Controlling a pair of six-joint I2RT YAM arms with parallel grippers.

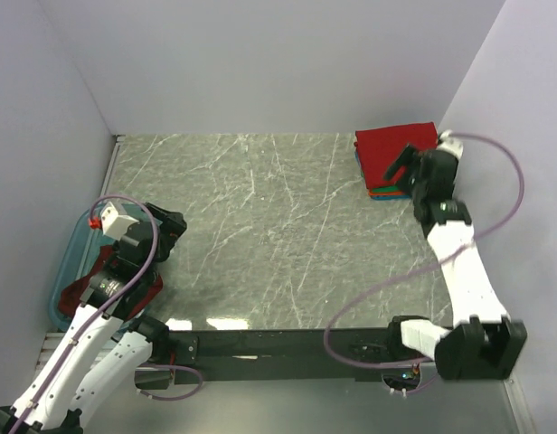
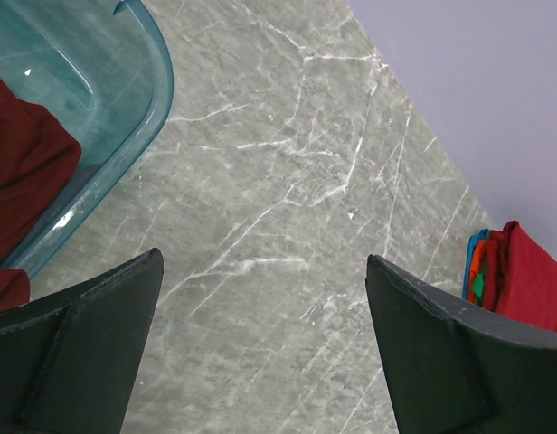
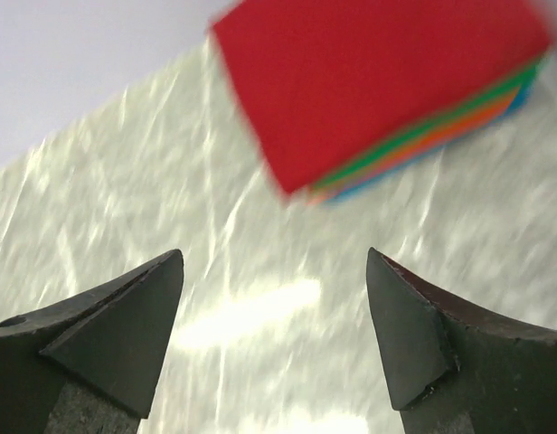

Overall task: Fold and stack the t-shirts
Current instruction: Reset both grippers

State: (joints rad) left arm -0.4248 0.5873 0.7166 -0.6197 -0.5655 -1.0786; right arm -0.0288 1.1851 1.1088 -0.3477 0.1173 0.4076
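As it tops the stack [image 1: 380, 193], the red t-shirt [image 1: 387, 149] lies lengthwise left-to-right.

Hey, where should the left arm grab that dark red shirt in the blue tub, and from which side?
Probably pinch a raised fold of the maroon shirt, coming straight down from above. It lies crumpled inside the tub, whose walls block a sideways approach, and bunched cloth offers a ridge to close on. The left gripper is open nearby.
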